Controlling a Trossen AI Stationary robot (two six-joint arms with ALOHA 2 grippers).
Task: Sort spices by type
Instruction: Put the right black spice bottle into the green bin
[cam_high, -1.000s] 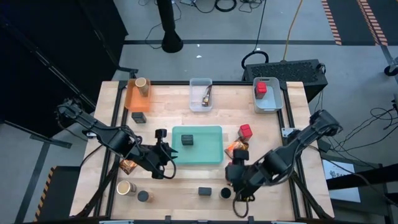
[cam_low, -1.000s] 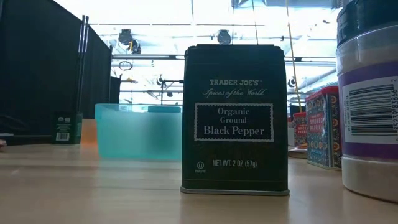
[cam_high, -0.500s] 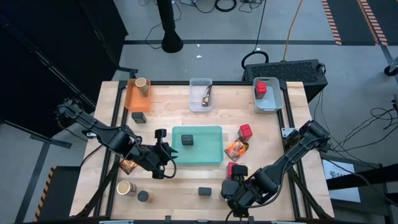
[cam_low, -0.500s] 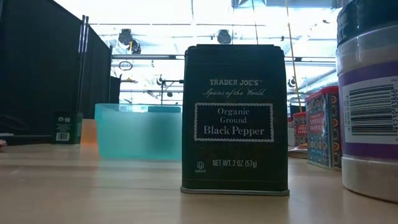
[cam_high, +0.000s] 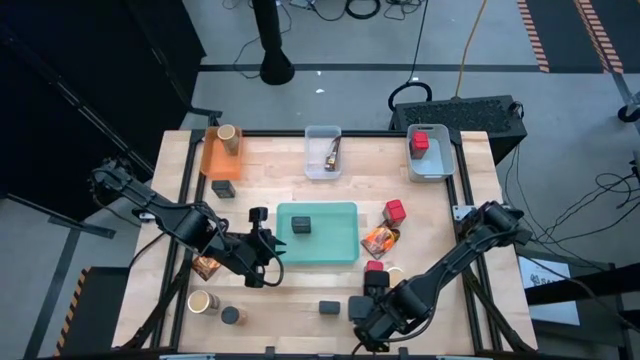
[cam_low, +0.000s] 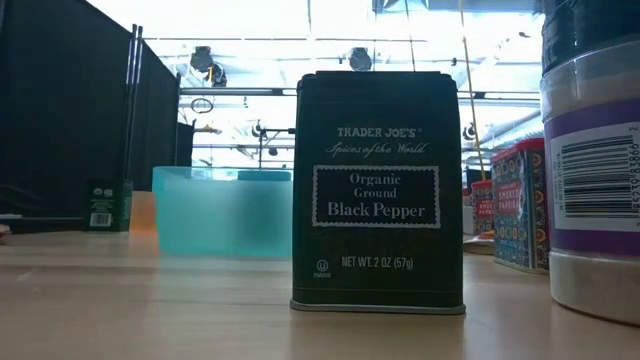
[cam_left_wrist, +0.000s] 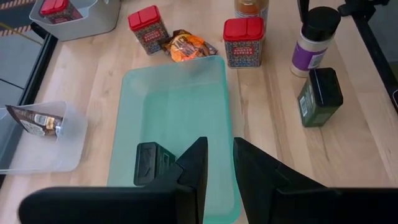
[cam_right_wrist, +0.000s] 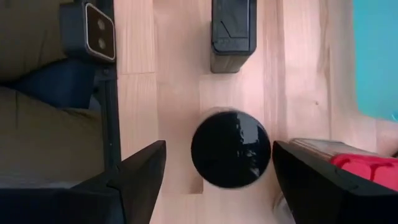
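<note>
three red cubes show – one in the blue bin at the far right, one on the table just right of the teal tray, one nearer the front. three tan jars: one upright in the orange bin, one at the front left, one just beside the front red cube. three orange-red packets: one in the clear bin with its long axis running roughly front to back, one off the tray's right edge, one partly under the left arm.

five dark items – three blocks and two jars. one block sits in the tray (the only thing in it), one stands just in front of the orange bin, and the black pepper tin stands upright at the front, label facing the low camera, its wider side running left to right. one dark jar is beside the front-left tan jar; the other stands upright at the front edge, lid up.

the right gripper hangs over that jar, fingers spread wide on either side with gaps showing. the left gripper hovers at the tray's left edge, fingers narrowly parted and empty.
</note>
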